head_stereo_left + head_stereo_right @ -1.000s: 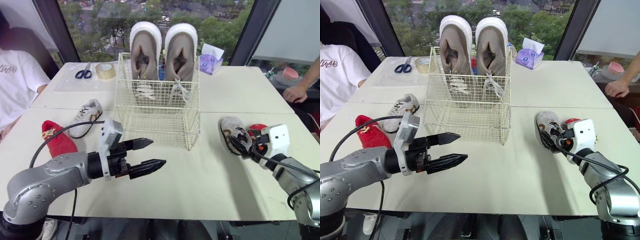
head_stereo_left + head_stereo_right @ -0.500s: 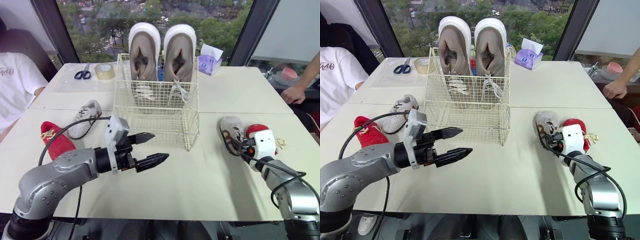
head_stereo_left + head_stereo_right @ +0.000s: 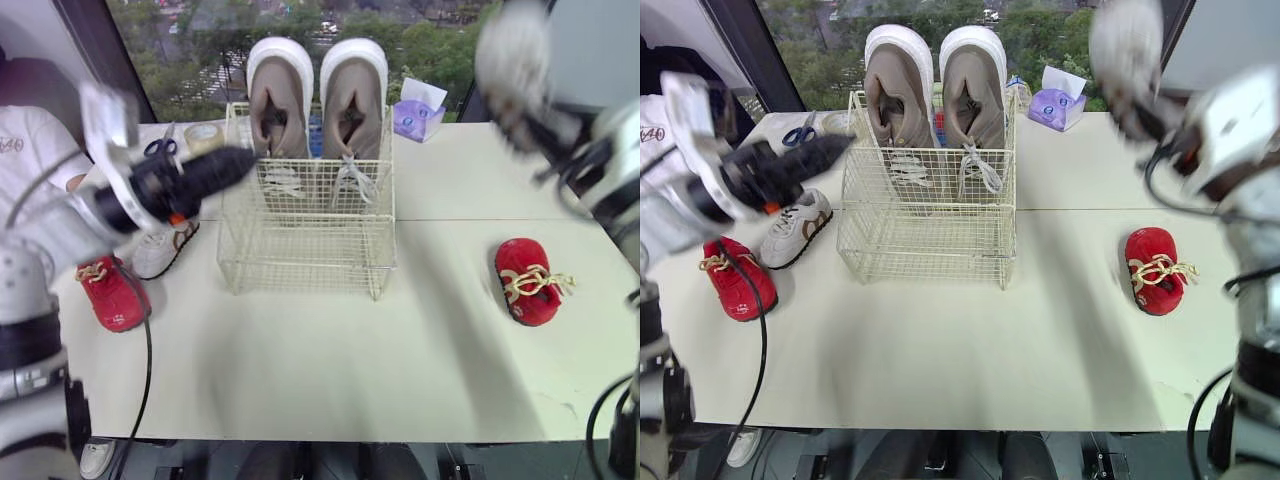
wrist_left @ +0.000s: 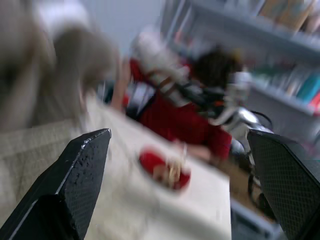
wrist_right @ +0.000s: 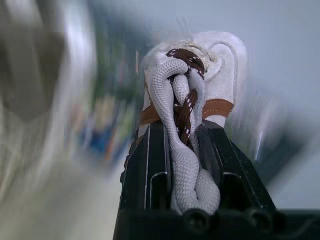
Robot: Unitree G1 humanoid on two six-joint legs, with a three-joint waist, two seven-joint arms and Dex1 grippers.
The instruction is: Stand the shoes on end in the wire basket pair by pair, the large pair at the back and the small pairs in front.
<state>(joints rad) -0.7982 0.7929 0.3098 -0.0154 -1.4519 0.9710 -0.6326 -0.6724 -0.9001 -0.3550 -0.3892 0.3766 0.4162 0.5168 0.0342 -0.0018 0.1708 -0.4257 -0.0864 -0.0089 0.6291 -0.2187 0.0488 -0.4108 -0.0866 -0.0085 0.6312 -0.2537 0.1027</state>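
Right hand (image 5: 182,127) pinches small white shoe (image 3: 510,60) at the laces, high above bench (image 3: 350,350), right of basket (image 3: 305,250). Left hand (image 4: 178,135) spread, near basket's left rim. Large pair (image 3: 280,100) upright at basket's back. Red shoe (image 3: 527,283) on bench, right side.

Office-like room: white tables (image 3: 450,180), high windows (image 3: 200,40), shelves of books (image 4: 280,30).

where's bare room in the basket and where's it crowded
Bare: the front half of the wire basket, between its front wall and the large pair at the back; also the table before it, to the red shoe on the right. Crowded: its back row, and left of it, by the second red shoe and white shoe.
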